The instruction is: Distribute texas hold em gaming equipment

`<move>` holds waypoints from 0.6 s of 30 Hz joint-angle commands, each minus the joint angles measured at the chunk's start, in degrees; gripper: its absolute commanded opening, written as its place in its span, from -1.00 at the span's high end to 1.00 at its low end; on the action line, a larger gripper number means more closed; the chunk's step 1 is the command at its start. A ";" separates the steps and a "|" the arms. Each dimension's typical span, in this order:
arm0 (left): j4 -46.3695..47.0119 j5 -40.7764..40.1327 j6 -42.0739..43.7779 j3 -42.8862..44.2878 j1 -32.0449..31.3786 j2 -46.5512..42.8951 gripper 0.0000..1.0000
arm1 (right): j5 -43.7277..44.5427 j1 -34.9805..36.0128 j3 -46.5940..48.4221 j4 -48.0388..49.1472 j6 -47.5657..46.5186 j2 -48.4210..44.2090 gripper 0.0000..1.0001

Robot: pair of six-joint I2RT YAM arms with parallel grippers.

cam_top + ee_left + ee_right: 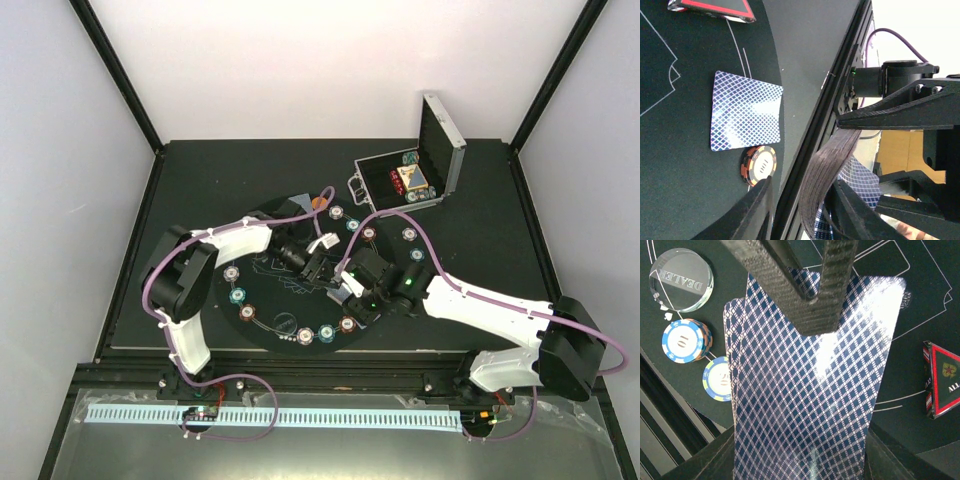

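My right gripper (800, 460) is shut on a deck of blue-patterned playing cards (810, 405) and holds it over the round black mat (262, 300). My left gripper (802, 200) is open, and the deck's bent end (827, 180) stands between its fingers (790, 280). Both grippers meet near the mat's middle, the left gripper (322, 268) just beside the right gripper (346, 290). One card (746, 111) lies face down at the mat's rim beside an orange chip (759, 164). A clear dealer disc (681, 279), blue chips (682, 341) and a red triangle marker (942, 380) lie on the mat.
Several chip stacks (328, 333) ring the mat's rim. The open silver case (410, 180) with more chips stands at the back right. An orange disc (318, 203) lies at the mat's far edge. The table's black rail (805, 150) runs close by the lone card.
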 commanded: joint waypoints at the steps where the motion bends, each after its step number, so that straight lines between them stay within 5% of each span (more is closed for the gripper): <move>1: -0.31 -0.37 0.59 0.86 1.42 -1.59 0.40 | 0.18 0.72 0.04 1.72 0.80 -1.25 -0.10; 13: -0.84 0.16 0.51 0.47 3.24 -3.76 0.96 | 1.23 0.74 -0.51 2.11 1.61 -1.35 -0.10; 18: -1.23 -0.77 0.91 0.06 4.38 -5.08 0.97 | 2.41 0.71 -1.07 2.67 3.28 -1.70 -0.09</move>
